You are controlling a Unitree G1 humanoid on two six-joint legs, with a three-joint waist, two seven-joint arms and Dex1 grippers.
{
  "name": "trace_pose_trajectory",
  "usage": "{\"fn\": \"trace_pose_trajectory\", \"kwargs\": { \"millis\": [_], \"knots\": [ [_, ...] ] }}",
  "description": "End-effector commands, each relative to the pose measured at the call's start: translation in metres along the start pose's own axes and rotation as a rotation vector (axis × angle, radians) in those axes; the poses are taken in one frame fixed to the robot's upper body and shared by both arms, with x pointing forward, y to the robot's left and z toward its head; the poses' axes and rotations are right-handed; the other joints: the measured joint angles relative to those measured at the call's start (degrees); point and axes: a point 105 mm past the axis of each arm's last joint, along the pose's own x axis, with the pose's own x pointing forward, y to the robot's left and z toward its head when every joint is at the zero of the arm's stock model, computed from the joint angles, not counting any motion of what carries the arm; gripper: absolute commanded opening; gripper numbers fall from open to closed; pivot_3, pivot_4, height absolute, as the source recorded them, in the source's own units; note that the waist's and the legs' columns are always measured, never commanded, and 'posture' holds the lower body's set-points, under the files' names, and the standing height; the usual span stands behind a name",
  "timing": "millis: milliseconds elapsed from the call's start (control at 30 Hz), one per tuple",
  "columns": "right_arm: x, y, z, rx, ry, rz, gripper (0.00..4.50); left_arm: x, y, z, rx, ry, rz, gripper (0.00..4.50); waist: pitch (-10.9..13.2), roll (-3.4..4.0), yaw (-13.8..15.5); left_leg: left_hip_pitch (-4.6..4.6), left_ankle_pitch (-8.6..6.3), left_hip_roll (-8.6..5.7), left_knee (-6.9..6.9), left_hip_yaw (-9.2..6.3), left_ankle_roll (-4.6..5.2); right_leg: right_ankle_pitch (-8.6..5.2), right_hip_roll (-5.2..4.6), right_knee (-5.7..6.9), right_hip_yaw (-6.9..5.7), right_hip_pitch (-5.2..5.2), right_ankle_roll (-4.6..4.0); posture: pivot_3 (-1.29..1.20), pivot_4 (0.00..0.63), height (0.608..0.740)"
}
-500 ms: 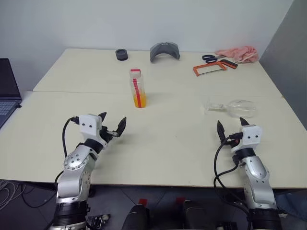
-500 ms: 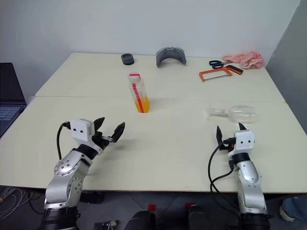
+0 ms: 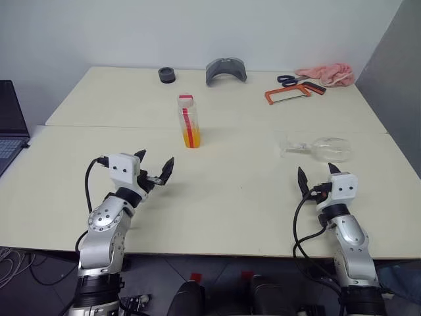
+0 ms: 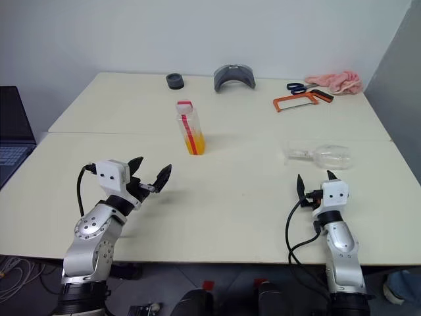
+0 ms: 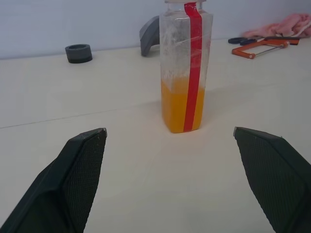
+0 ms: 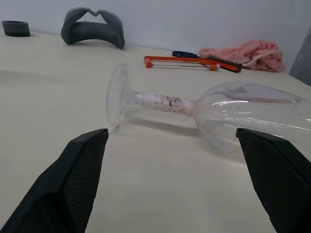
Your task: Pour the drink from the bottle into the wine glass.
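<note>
The bottle [image 3: 188, 122] stands upright mid-table, clear with a red strip [image 5: 194, 63], and the orange drink [image 5: 181, 107] fills its lower part. The wine glass [image 3: 317, 147] lies on its side at the right, foot toward the bottle, bowl [image 6: 252, 114] away from it. My left gripper [image 3: 154, 168] hovers open over the near left of the table, pointing at the bottle from a short way off. My right gripper [image 3: 317, 174] is open just in front of the lying glass, not touching it.
Along the far edge lie a black ring [image 3: 167, 75], a grey curved part [image 3: 226, 70], an orange hacksaw [image 3: 287, 94], scissors [image 3: 287, 79] and a pink cloth [image 3: 327, 72]. A laptop [image 3: 10, 125] sits at the far left. A seam [image 3: 118, 126] runs across the table.
My left hand has shifted very slightly; the bottle, the glass and the right arm have not moved.
</note>
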Motion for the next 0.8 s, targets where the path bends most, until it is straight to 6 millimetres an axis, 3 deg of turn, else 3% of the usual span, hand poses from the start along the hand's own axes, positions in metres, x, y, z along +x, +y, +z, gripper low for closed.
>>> {"fn": "trace_pose_trajectory", "kwargs": {
  "millis": [33, 300, 600, 733, 800],
  "knots": [
    [0.001, -0.001, 0.012, -0.019, -0.052, 0.007, 4.50, 0.000, 0.002, 0.010, 0.019, -0.037, 0.010, 4.49, 0.0, 0.00, 0.0, 0.00, 0.00, 0.00, 0.00, 0.00, 0.00, 0.00, 0.00, 0.00, 0.00, 0.00, 0.00, 0.00, 0.150, 0.740],
    [0.000, 0.003, 0.013, -0.027, -0.055, 0.031, 4.50, 0.001, 0.011, 0.024, -0.019, -0.125, 0.040, 4.49, 0.0, 0.00, 0.0, 0.00, 0.00, 0.00, 0.00, 0.00, 0.00, 0.00, 0.00, 0.00, 0.00, 0.00, 0.00, 0.00, 0.150, 0.740],
    [0.003, 0.006, 0.017, -0.037, -0.074, 0.059, 4.50, 0.004, 0.012, 0.015, -0.020, -0.086, 0.047, 4.49, 0.0, 0.00, 0.0, 0.00, 0.00, -0.01, 0.00, 0.00, 0.00, 0.00, 0.00, 0.00, -0.01, 0.00, 0.00, 0.00, 0.150, 0.740],
    [0.005, 0.026, 0.024, 0.057, -0.064, 0.194, 4.50, 0.006, 0.016, 0.015, 0.002, -0.080, 0.098, 4.49, 0.0, 0.00, 0.0, 0.00, 0.00, 0.00, 0.00, 0.00, 0.00, 0.00, 0.00, 0.00, -0.01, 0.00, 0.00, 0.00, 0.150, 0.740],
    [0.006, 0.050, 0.044, 0.059, -0.081, 0.379, 4.50, 0.015, 0.015, 0.020, 0.001, -0.081, 0.108, 4.49, 0.0, 0.02, 0.0, 0.00, 0.00, 0.00, 0.01, -0.03, 0.00, 0.00, 0.01, 0.00, -0.02, 0.00, 0.00, 0.00, 0.150, 0.740]
  ]
}}
